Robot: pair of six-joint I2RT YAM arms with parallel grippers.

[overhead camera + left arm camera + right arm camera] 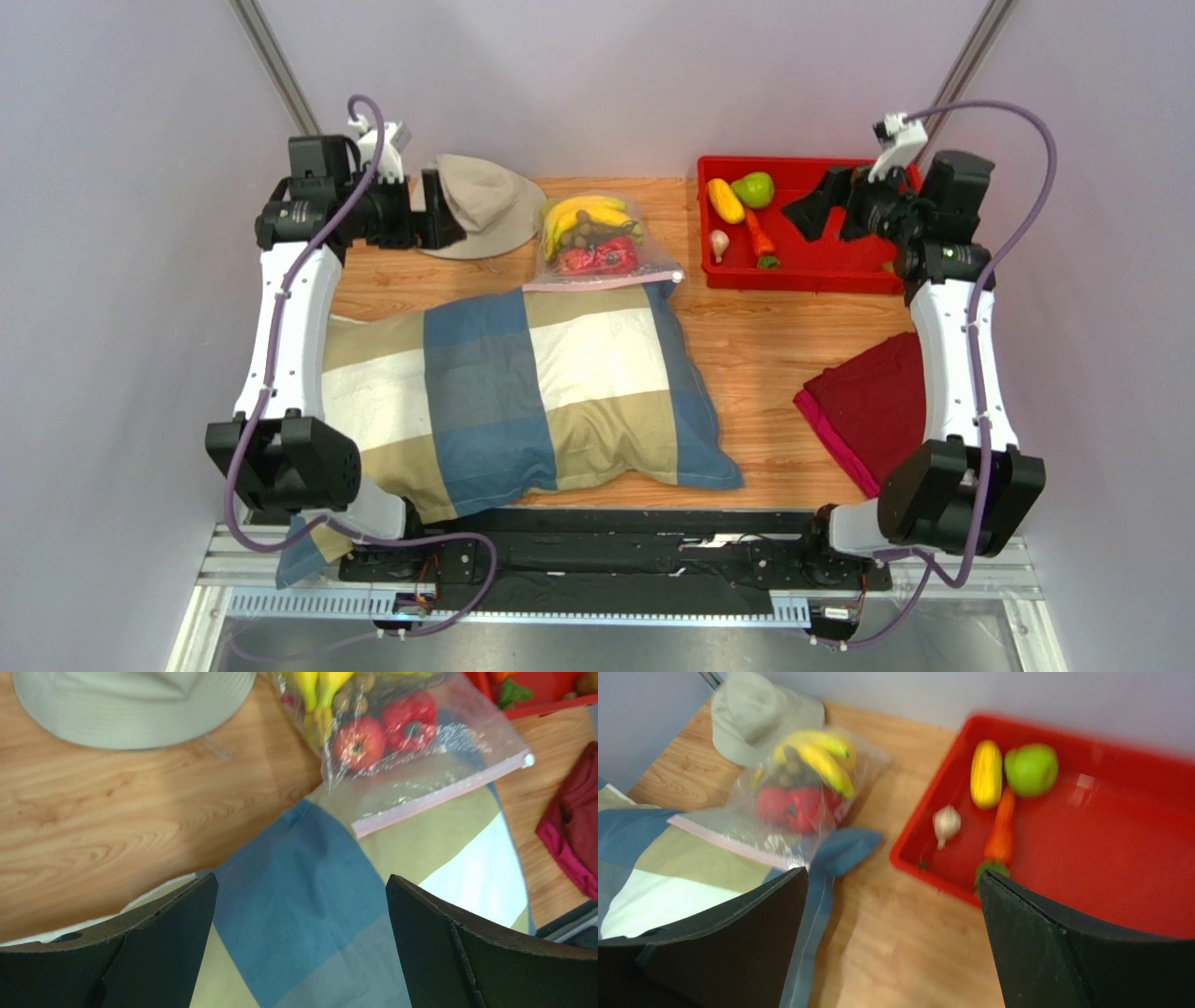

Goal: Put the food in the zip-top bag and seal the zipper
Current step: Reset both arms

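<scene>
Wooden table (786, 350) carries the zip-top bag (601, 241); left gripper (300, 882) and right gripper (892, 875) both spread, empty.

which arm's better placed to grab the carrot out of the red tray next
Right. The right gripper, open, hangs over the red tray close to the carrot; the left gripper sits far off by the hat.

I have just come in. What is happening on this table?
The task here is to fill and seal a zip-top bag. At this moment the left pincer and the right pincer are both open and hold nothing. The bag lies at the far edge of a checked pillow, with toy bananas, a red pepper and a red apple inside. A yellow piece, a green apple, a garlic bulb and a carrot lie in the red tray. Whether the zipper is shut, I cannot tell.
</scene>
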